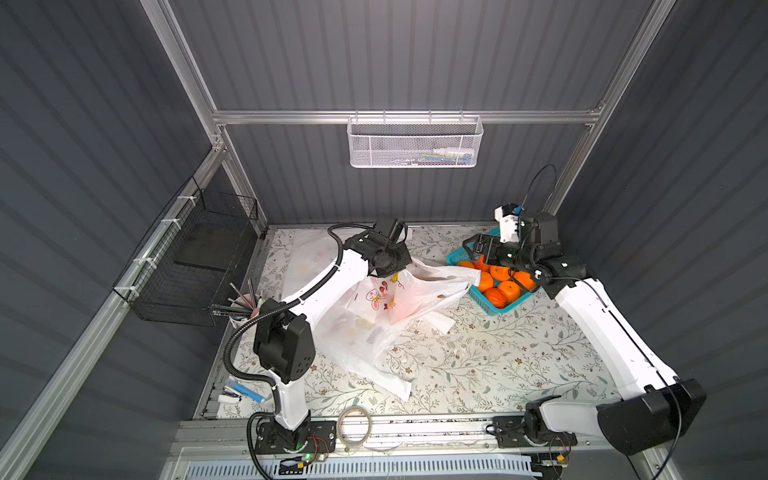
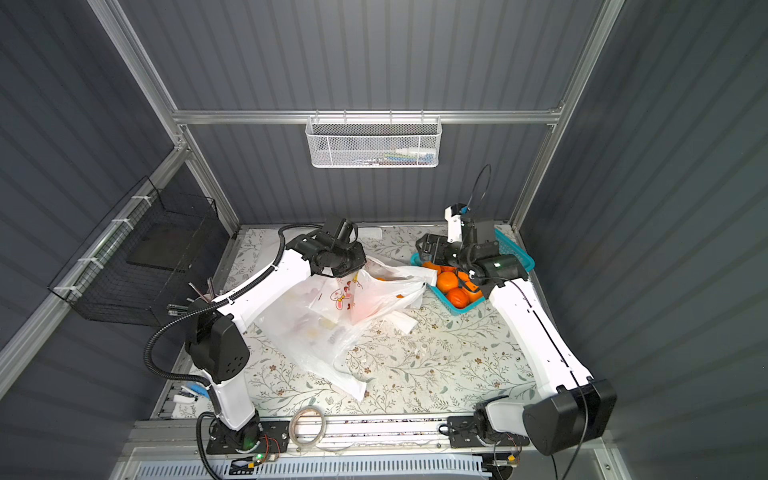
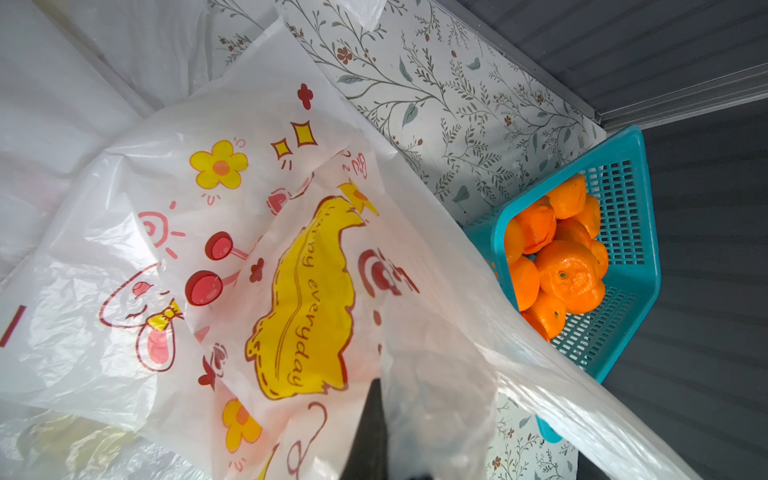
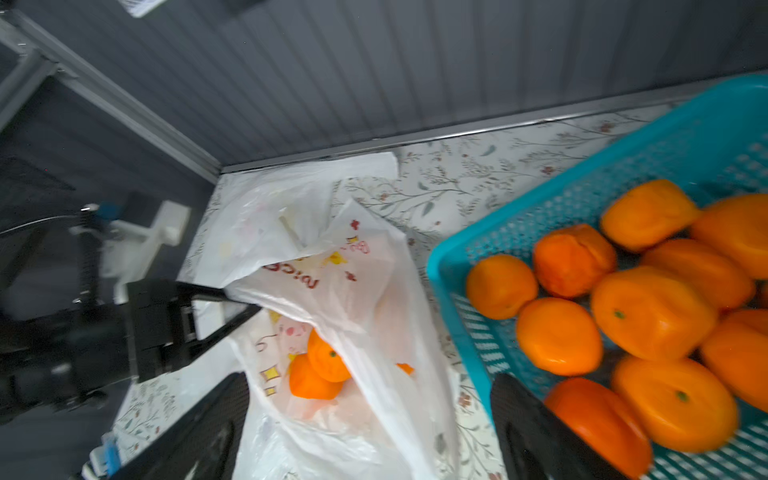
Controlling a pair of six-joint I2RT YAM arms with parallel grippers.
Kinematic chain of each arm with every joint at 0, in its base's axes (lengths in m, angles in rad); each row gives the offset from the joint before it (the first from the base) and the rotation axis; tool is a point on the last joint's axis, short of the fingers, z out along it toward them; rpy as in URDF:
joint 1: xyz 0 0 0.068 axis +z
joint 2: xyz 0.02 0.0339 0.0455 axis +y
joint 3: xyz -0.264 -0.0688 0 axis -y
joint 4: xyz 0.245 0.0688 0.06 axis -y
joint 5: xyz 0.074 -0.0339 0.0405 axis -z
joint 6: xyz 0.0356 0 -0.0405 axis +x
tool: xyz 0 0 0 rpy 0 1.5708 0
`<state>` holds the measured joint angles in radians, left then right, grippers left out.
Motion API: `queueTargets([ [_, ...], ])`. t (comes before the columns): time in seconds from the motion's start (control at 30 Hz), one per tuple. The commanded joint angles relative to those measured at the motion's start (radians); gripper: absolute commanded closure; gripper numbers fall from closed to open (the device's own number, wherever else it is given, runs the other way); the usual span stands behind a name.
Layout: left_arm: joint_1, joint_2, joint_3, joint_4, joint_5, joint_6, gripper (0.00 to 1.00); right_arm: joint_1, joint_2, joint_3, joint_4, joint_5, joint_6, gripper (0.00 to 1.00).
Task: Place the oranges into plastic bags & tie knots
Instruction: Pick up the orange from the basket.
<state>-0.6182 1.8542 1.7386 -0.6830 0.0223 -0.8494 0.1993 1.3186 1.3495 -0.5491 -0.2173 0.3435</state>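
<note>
A printed translucent plastic bag (image 1: 395, 307) (image 2: 332, 316) lies crumpled mid-table with its mouth raised toward the basket. My left gripper (image 1: 395, 276) (image 3: 376, 386) (image 4: 249, 307) is shut on the bag's rim (image 3: 436, 395) and holds the mouth up. Two oranges (image 4: 324, 365) rest inside the bag (image 4: 353, 270). Several more oranges (image 1: 505, 286) (image 2: 455, 291) (image 3: 557, 257) (image 4: 648, 307) fill the teal basket (image 1: 490, 309) (image 3: 648, 232) (image 4: 540, 199). My right gripper (image 1: 473, 249) (image 2: 426, 245) (image 4: 370, 382) stands open above the gap between bag mouth and basket, holding nothing. No knots show.
Flat spare bags (image 1: 307, 253) lie at the back left. A pen cup (image 1: 245, 303) and a black wire basket (image 1: 199, 257) sit at the left edge. A white mesh basket (image 1: 415, 143) hangs on the back rail. A tape roll (image 1: 353, 424) lies on the front rail.
</note>
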Motion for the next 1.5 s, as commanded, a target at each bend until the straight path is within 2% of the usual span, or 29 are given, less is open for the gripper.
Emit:
queueTargets([
  [0.0, 0.006, -0.01, -0.001, 0.0, 0.001, -0.005, 0.95, -0.102, 0.06, -0.034, -0.076, 0.003, -0.066, 0.06],
  [0.1, 0.006, -0.012, -0.003, 0.002, 0.001, -0.002, 0.95, -0.185, 0.141, -0.031, -0.081, 0.027, -0.101, 0.05],
  [0.3, 0.006, -0.021, -0.01, 0.01, -0.005, 0.001, 0.96, -0.279, 0.348, 0.032, -0.096, 0.051, -0.127, 0.04],
  [0.5, 0.006, -0.025, -0.008, 0.007, -0.007, 0.007, 0.97, -0.299, 0.481, 0.091, -0.074, 0.09, -0.132, 0.05],
  [0.8, 0.006, -0.041, -0.014, 0.0, -0.016, 0.013, 0.96, -0.308, 0.612, 0.175, -0.057, 0.074, -0.127, 0.12],
  [1.07, 0.006, -0.052, -0.028, 0.002, -0.021, 0.012, 0.97, -0.308, 0.666, 0.211, -0.057, 0.046, -0.128, 0.22],
  [1.2, 0.006, -0.055, -0.034, 0.001, -0.021, 0.013, 0.96, -0.308, 0.661, 0.202, -0.057, 0.014, -0.129, 0.31],
  [1.3, 0.006, -0.057, -0.036, 0.002, -0.022, 0.012, 0.96, -0.308, 0.605, 0.171, -0.042, 0.012, -0.12, 0.35],
  [1.47, 0.006, -0.055, -0.035, 0.003, -0.025, 0.014, 0.96, -0.307, 0.443, 0.099, -0.024, -0.023, -0.105, 0.35],
])
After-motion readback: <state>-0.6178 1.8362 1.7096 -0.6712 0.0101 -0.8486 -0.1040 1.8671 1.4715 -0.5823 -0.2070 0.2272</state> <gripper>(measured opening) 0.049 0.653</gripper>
